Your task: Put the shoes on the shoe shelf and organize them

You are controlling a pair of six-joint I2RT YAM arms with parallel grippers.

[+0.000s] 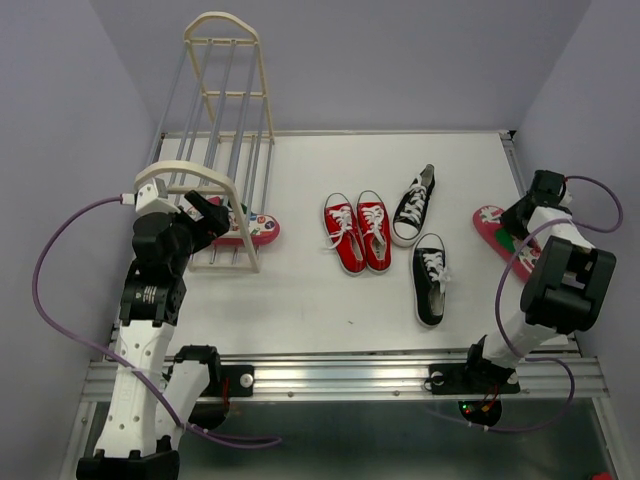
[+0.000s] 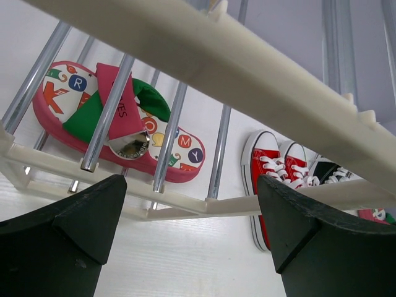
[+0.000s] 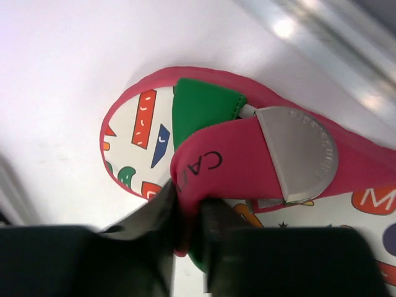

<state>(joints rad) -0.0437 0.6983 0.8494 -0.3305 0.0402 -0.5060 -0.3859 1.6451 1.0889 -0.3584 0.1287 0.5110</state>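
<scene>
The cream shoe shelf (image 1: 225, 110) lies at the back left. One patterned flip-flop (image 1: 255, 230) lies at its near end, behind the rails in the left wrist view (image 2: 117, 124). My left gripper (image 1: 212, 215) is open and empty just in front of the shelf's end frame (image 2: 192, 238). My right gripper (image 1: 517, 220) is shut on the pink strap of the second flip-flop (image 3: 204, 148) at the table's right edge (image 1: 490, 222). The red sneakers (image 1: 358, 232) stand side by side mid-table. One black sneaker (image 1: 413, 205) lies to their right, the other (image 1: 430, 278) nearer.
The table's metal front rail (image 1: 340, 378) runs along the near edge. Purple cables (image 1: 60, 260) loop beside both arms. Walls close in on the left, back and right. The red sneakers also show past the shelf frame in the left wrist view (image 2: 275, 170).
</scene>
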